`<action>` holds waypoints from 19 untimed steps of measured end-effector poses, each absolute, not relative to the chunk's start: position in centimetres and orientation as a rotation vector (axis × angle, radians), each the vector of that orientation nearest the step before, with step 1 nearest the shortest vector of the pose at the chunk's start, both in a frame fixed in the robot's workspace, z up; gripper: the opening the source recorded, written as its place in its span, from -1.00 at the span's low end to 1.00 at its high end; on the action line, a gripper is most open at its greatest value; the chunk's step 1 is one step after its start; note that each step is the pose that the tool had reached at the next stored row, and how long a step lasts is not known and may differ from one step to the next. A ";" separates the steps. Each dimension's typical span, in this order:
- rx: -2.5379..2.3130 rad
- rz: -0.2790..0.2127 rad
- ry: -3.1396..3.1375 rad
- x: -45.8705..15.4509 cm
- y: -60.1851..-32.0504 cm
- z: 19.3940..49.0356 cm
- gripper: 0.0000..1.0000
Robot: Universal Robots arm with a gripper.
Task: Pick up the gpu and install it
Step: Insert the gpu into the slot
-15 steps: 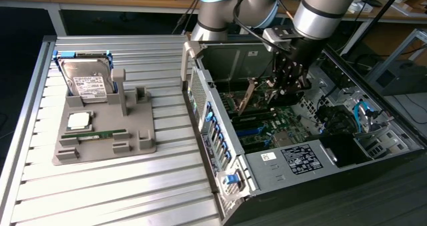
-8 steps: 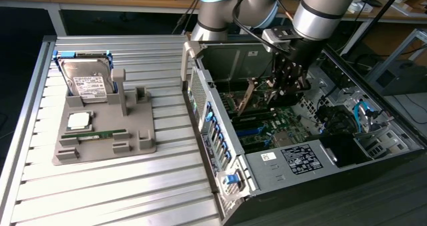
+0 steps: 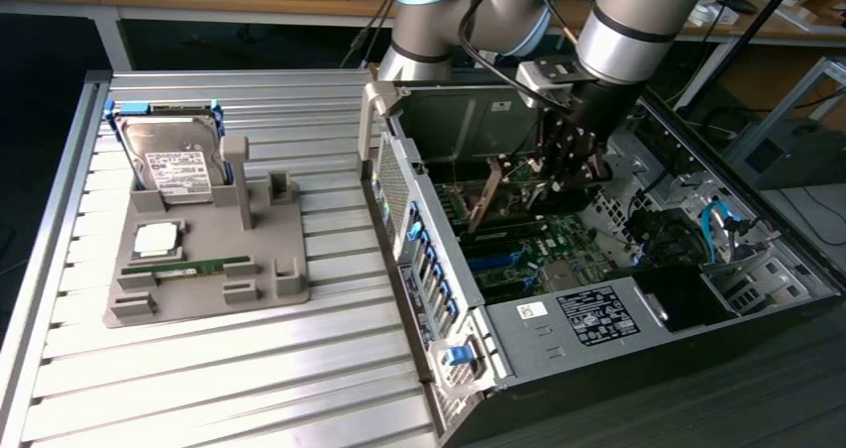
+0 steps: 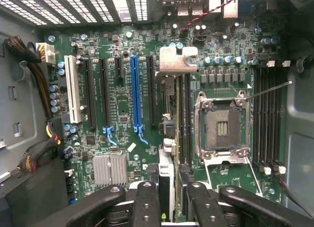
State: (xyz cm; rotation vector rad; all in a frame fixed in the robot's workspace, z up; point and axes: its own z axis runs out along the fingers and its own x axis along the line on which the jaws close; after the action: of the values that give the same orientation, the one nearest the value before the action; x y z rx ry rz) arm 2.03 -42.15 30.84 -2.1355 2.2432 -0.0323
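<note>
Now we see the gpu (image 4: 169,138) edge-on in the wrist view, a thin dark card with a pale metal bracket at its far end, standing upright over the motherboard (image 4: 122,109). The end effector (image 4: 168,200) is clamped on the card's near edge, one black finger (image 4: 147,202) on each side. In the exterior view the gpu (image 3: 486,195) hangs inside the open computer case (image 3: 793,270), below the arm (image 3: 635,32).

Just beside the card lie the expansion slots: a blue slot (image 4: 135,97), black slots on either side of it, and a white slot (image 4: 72,89) further off. On the card's other side sits the empty CPU socket (image 4: 222,124), with the memory slots (image 4: 267,119) beyond it. A bundle of cables (image 4: 34,153) crowds one edge of the board, near a finned heatsink (image 4: 110,169).

Outside the case, on the ribbed metal bench (image 3: 198,389), a grey fixture tray (image 3: 271,289) holds a hard drive (image 3: 172,166) upright, a processor (image 3: 157,238) and a green memory stick (image 3: 185,268), all well apart from the arm. The case walls hem the card in on all sides; above it the case is open.
</note>
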 end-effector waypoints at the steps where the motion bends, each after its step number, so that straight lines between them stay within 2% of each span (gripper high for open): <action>1: -2.136 -0.032 2.243 2.0 -42.2 30.8 -0.47; 19: -2.154 -0.032 2.225 1.8 -43.1 30.6 -0.47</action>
State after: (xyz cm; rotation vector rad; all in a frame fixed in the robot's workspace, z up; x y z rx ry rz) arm 1.77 -43.06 30.60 -2.1539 2.2252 -0.0318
